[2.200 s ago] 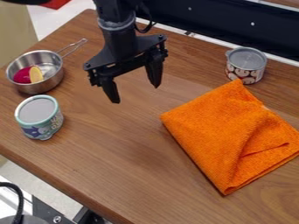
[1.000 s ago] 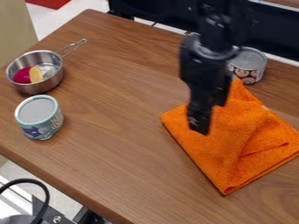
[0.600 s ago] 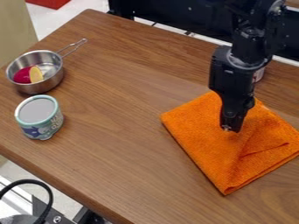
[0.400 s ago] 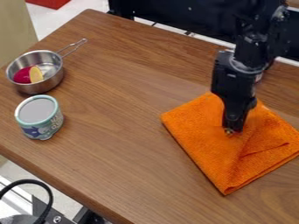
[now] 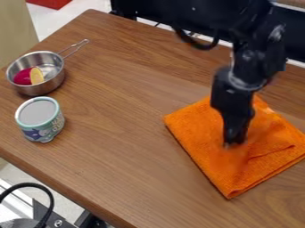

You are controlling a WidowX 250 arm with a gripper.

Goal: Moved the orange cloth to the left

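The gripper (image 5: 233,141) hangs down over the middle of the orange cloth (image 5: 200,141), seen edge-on, with its tip at or just above the fabric. The cloth lies folded on the right half of the wooden table, one corner toward the front edge. Around the tip the fabric looks blurred, and whether any of it is held is unclear. Part of the cloth's upper side is hidden behind the gripper.
A metal pot (image 5: 55,80) with red and yellow pieces inside stands at the upper left, its handle toward the back. A teal-rimmed can (image 5: 40,119) is in front of it. The wooden table (image 5: 119,133) runs between these and the cloth.
From above the table's middle, the gripper has moved right and down to the cloth, most recently slightly lower. The arm now covers the can behind the cloth. The cloth's outline has hardly changed.
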